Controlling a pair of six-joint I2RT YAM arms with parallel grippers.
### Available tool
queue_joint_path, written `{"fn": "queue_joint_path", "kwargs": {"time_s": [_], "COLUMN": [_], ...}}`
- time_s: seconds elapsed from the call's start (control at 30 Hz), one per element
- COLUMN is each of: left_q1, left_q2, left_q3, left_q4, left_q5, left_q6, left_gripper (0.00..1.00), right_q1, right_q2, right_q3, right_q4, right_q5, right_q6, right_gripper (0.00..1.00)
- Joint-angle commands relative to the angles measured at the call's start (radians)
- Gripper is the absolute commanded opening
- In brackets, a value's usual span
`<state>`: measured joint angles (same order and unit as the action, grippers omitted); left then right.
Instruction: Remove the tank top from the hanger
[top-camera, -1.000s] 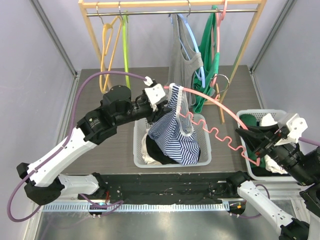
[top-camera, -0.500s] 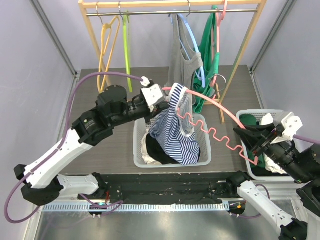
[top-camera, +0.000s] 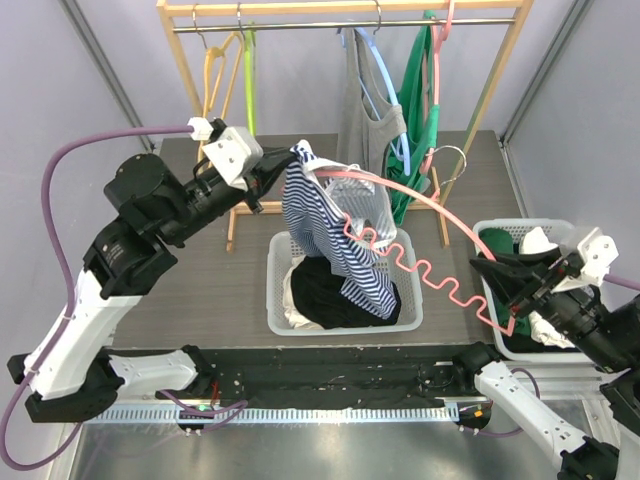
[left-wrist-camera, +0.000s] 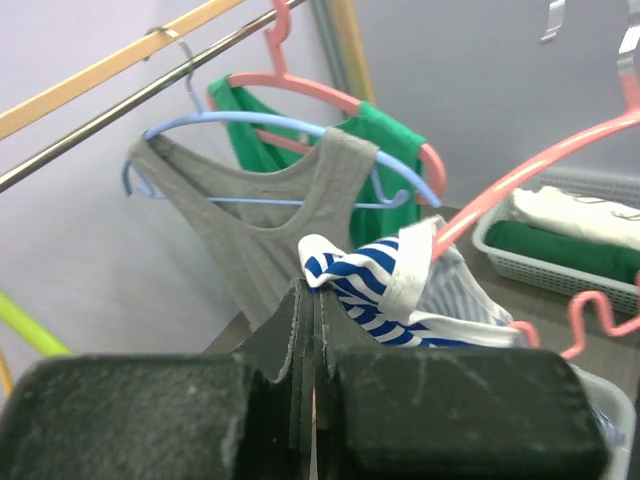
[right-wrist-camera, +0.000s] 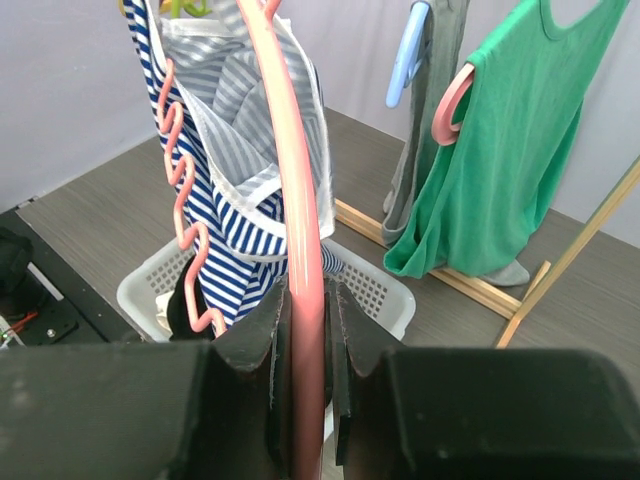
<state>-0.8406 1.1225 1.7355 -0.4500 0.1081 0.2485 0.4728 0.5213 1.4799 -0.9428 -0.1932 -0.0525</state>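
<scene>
Obs. from the near side of the table:

L gripper (left-wrist-camera: 310, 292): jaws pressed tight together, pinching the white-trimmed edge of the blue-and-white striped tank top (top-camera: 322, 215); arm raised and reaching right, toward the clothes rail.

R gripper (right-wrist-camera: 305, 300): jaws clamped on the curved bar of the pink plastic hanger (right-wrist-camera: 298, 200), at its near (right) end; the hanger runs in a long arc up and left from there, its wavy lower bar beneath.

Tank top: not free of the hanger; the hanger's far end is threaded through the garment, fabric draped either side of the bar; upper edge pulled left toward the L gripper, body hanging down over the white mesh laundry basket (top-camera: 275, 300) at table centre; whether the hem touches the dark clothing (top-camera: 330, 305) in that basket, cannot tell.

Surroundings: second white basket (top-camera: 500, 228) at the right edge, beside the R arm, holding folded green and white items; wooden rack with metal rail (top-camera: 340, 26) at the back; on it a grey tank top (top-camera: 358, 110) on a light-blue hanger, and a green tank top (top-camera: 415, 110) on another pink hanger (both just behind the striped one); bare yellow, orange and lime hangers (top-camera: 225, 90) at the rail's left end.
</scene>
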Motion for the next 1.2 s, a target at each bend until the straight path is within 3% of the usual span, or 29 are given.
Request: {"fn": "queue_joint_path", "kwargs": {"time_s": [0.0,0.17,0.27,0.53,0.73,0.93,1.03,1.17], "left_q1": [0.017,0.018,0.018,0.020,-0.006,-0.060,-0.130,-0.195], "left_q2": [-0.021,-0.026,-0.044,-0.075,-0.064,0.009,0.029,0.025], "left_q3": [-0.052,-0.111,-0.175,-0.275,-0.297,-0.179,-0.214,-0.385], "left_q4": [0.181,0.229,0.225,0.077,0.034,0.047,-0.002,-0.027], "left_q5": [-0.189,-0.286,-0.274,-0.014,0.048,0.025,-0.018,-0.056], "left_q6": [0.043,0.078,0.081,-0.011,-0.029,0.031,0.132,0.184], "left_gripper": [0.00,0.00,0.00,0.00,0.00,0.00,0.00,0.00], "right_q1": [-0.002,0.000,0.000,0.000,0.000,0.000,-0.002,0.000], "right_q2": [-0.037,-0.064,-0.067,-0.084,-0.083,-0.043,-0.009,0.054], "right_q3": [0.086,0.143,0.193,0.241,0.194,0.172,0.174,0.184], "right_q4": [-0.065,-0.137,-0.166,-0.117,-0.025,0.001,0.007,-0.008], "right_q5": [-0.057,0.001,0.046,0.294,0.293,0.334,0.325,0.323], "right_q6": [0.013,0.026,0.034,0.037,0.040,0.046,0.051,0.083], "right_gripper": [0.01,0.01,0.01,0.01,0.01,0.01,0.01,0.01]}}
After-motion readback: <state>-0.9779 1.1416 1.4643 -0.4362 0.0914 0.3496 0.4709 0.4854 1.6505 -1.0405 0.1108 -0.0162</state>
